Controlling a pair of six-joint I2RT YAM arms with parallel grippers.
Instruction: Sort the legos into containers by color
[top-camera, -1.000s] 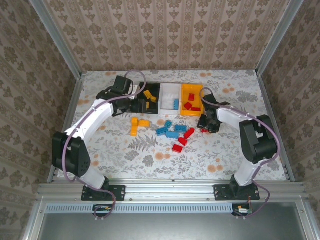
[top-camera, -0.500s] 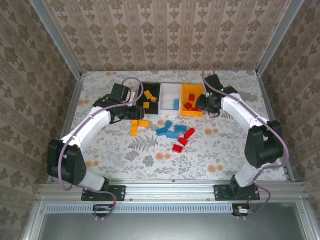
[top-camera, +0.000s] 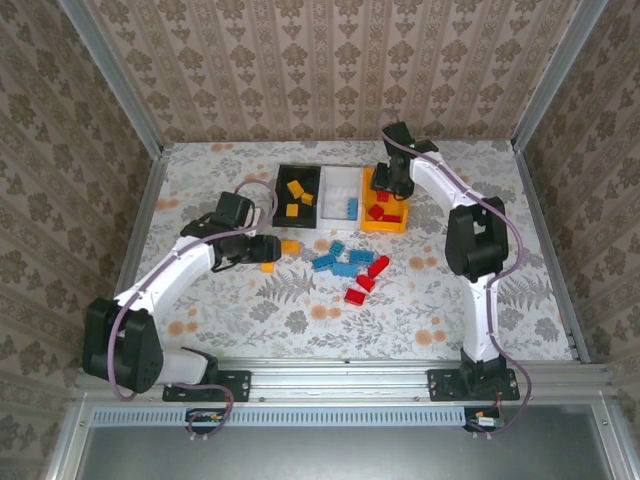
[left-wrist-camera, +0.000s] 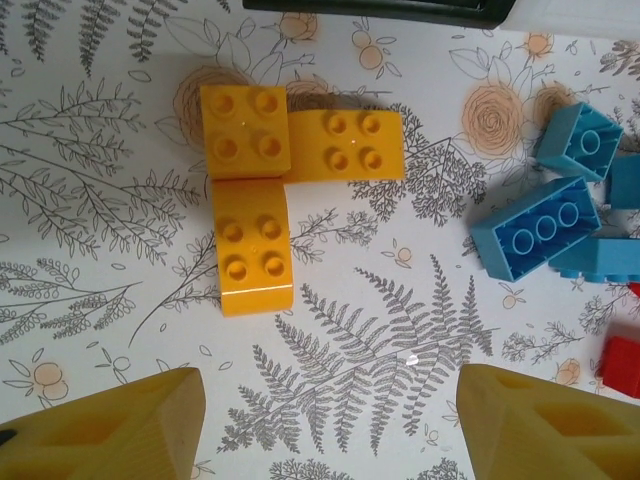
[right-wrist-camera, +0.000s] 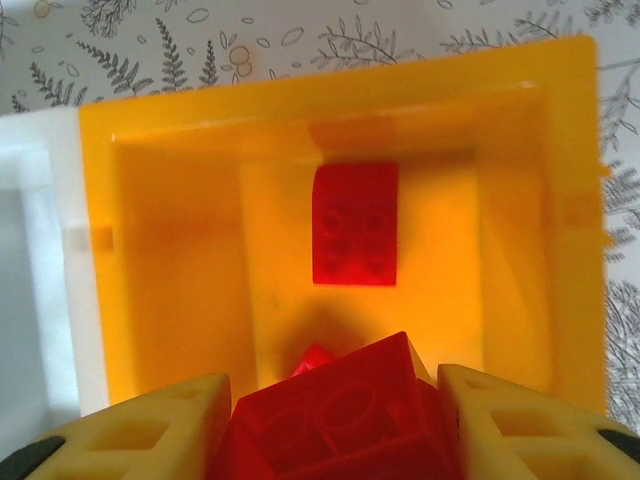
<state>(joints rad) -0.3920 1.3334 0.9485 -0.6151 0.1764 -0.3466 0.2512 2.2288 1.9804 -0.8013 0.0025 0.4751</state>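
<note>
Above the orange bin (right-wrist-camera: 330, 75), the right pincer (right-wrist-camera: 335, 430) grips a red brick (right-wrist-camera: 350, 395) and should release it low and centred, while the left pincer (left-wrist-camera: 330, 425) hangs open over yellow bricks (left-wrist-camera: 255, 250) left of that bin.

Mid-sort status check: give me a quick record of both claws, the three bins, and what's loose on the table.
left claw: open, empty, above three loose orange-yellow bricks on the table
right claw: shut on a red brick, above the orange-yellow bin
orange-yellow bin contents: binned red bricks
black bin: binned orange-yellow bricks
white bin: one blue brick
also loose: blue bricks, red bricks
</note>
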